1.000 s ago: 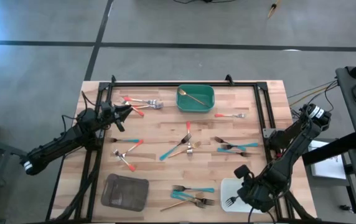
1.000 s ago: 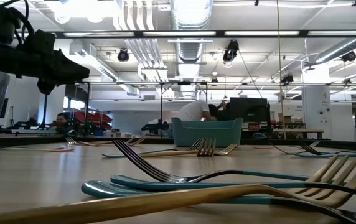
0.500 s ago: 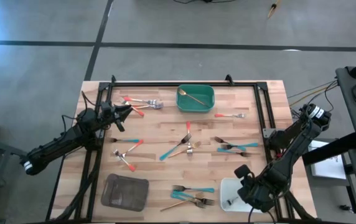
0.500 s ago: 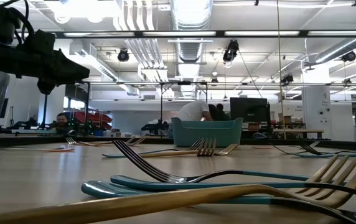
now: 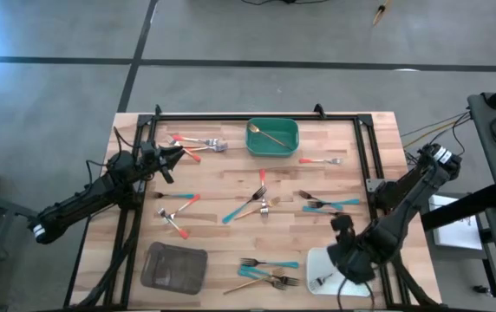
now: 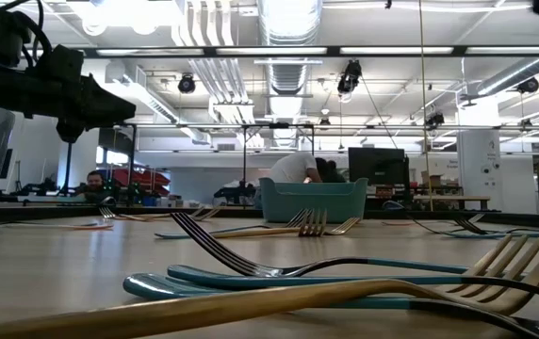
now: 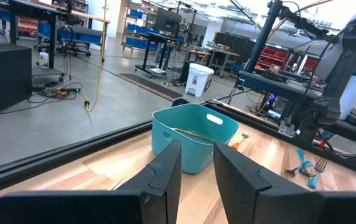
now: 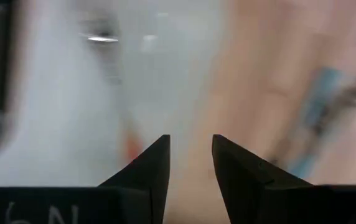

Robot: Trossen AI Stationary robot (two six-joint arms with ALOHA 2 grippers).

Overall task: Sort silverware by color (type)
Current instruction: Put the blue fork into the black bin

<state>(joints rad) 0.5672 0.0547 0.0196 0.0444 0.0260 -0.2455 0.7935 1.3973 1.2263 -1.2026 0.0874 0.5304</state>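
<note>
Right end effector [image 5: 342, 227] low at near-right table edge, fingers parted, empty. Left end effector [image 5: 179, 152] far-left, parted.

overhead light: pretty even on the table [image 5: 231, 178], soft shadows only, floor glare patch around 10 o'clock
low cam: ceiling strip lights blown out at 12 o'clock, near forks [image 6: 251, 273] soft, back of the room sharper
left wrist: bright, clear, hall looks a bit washed out
right wrist: total smear, just white and tan blobs

Robotics lab: workbenches [image 7: 66, 25], ceiling ducts [image 6: 288, 24].
</note>
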